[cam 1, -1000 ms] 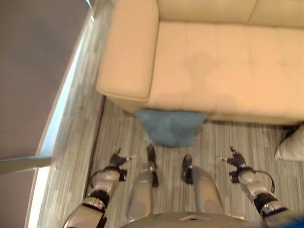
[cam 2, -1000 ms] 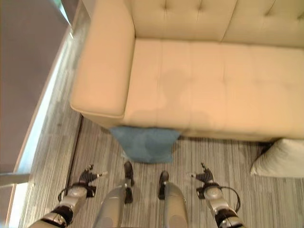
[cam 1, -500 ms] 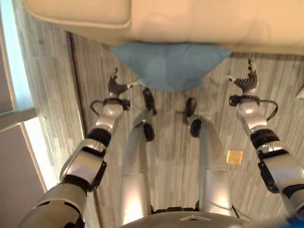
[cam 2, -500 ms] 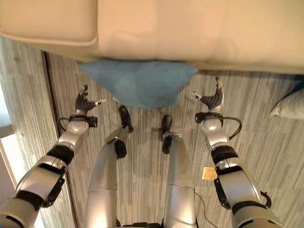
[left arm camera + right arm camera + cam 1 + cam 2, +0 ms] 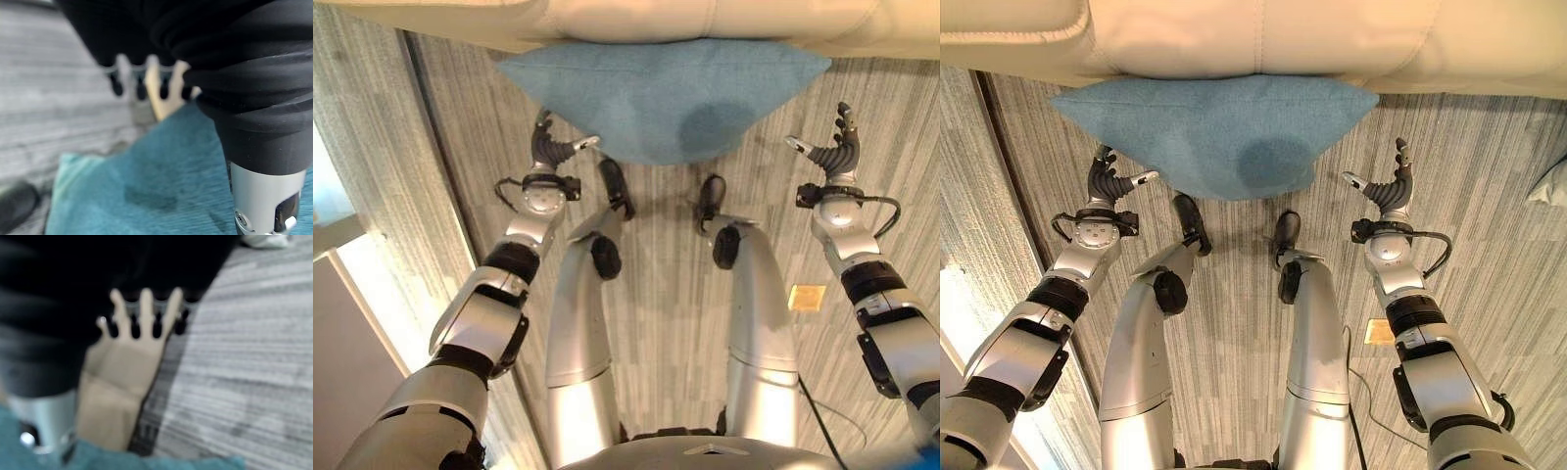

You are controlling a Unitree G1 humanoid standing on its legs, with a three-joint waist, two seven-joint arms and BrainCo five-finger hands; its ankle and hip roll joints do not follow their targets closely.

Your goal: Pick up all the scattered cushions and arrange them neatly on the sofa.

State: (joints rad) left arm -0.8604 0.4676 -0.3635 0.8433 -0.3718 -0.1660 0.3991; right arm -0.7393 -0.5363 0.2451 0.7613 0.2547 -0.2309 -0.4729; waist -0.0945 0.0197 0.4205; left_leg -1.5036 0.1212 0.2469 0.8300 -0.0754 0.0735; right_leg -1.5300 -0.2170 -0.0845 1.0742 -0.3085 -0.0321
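The blue cushion [image 5: 1219, 132] stands on the grey floor [image 5: 1489, 215], leaning against the front of the cream sofa [image 5: 1263, 34]; the left hand [image 5: 1107, 184] hovers at its near left corner and the right hand [image 5: 1391, 191] just off its right corner, both with fingers loosely spread and holding nothing; a good pickup likely means bringing both hands inward onto opposite sides, pinching firmly, then lifting level so it clears the seat front; a pale cushion [image 5: 1552, 181] waits far right.
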